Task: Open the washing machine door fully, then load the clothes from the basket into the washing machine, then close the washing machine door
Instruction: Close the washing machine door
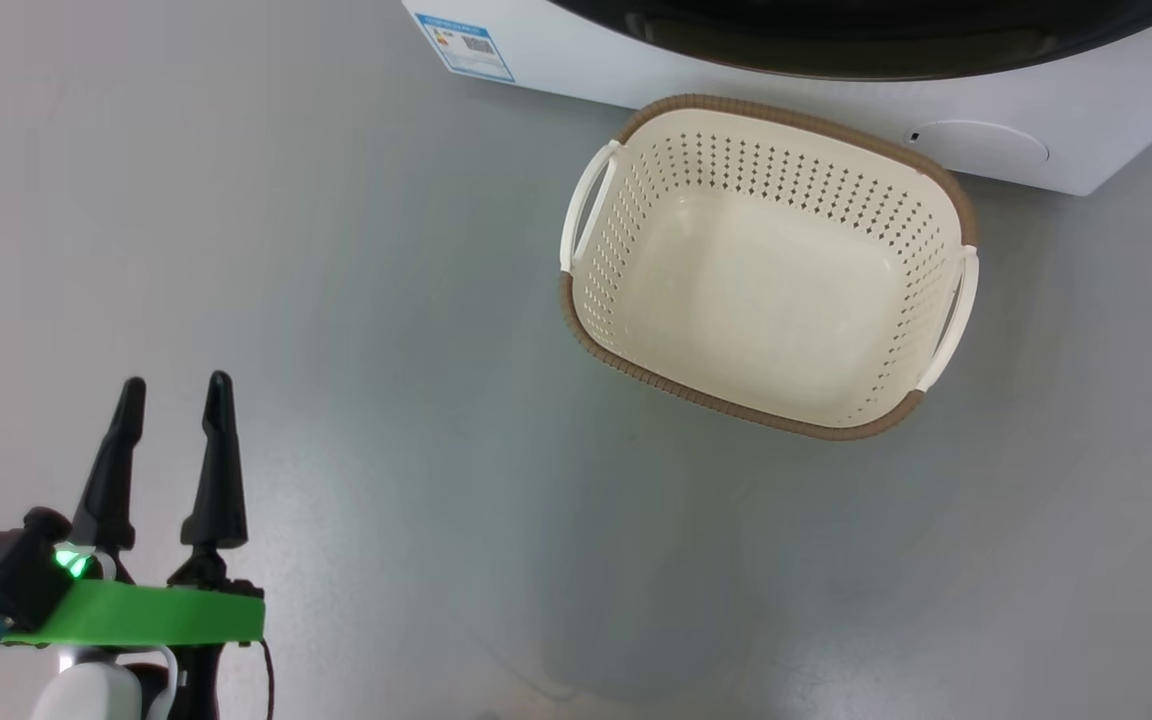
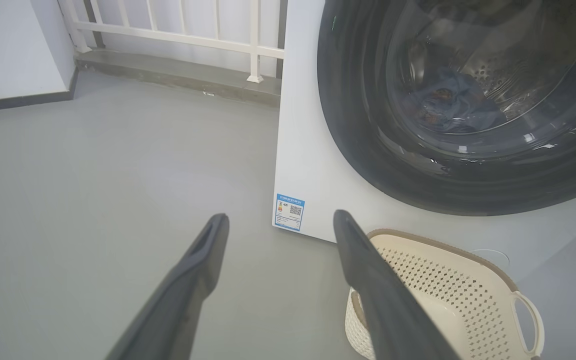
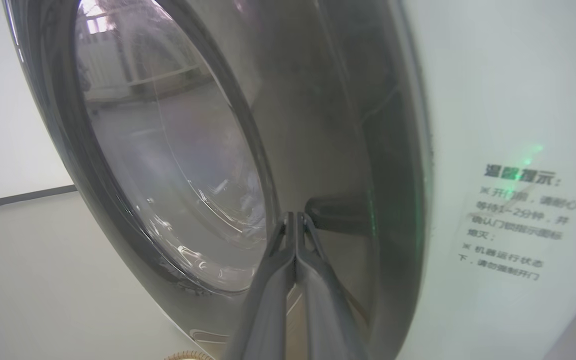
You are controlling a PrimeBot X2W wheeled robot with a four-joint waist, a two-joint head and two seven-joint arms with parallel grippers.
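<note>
Hanging spread and empty, our left gripper [image 1: 177, 380] has the basket [image 1: 636, 290] well to its right; our right gripper [image 3: 295, 216], fingers together, points at the washing machine door [image 3: 168, 165].

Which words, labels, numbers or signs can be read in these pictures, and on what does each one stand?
"温馨提示:" is the heading of a pale notice on the white front of the washing machine, right wrist view.
The smaller Chinese lines under that heading are too blurred to read with certainty.
The blue label low on the machine's front carries a square code; its print is too small to read.
Nothing else is readable.
</note>
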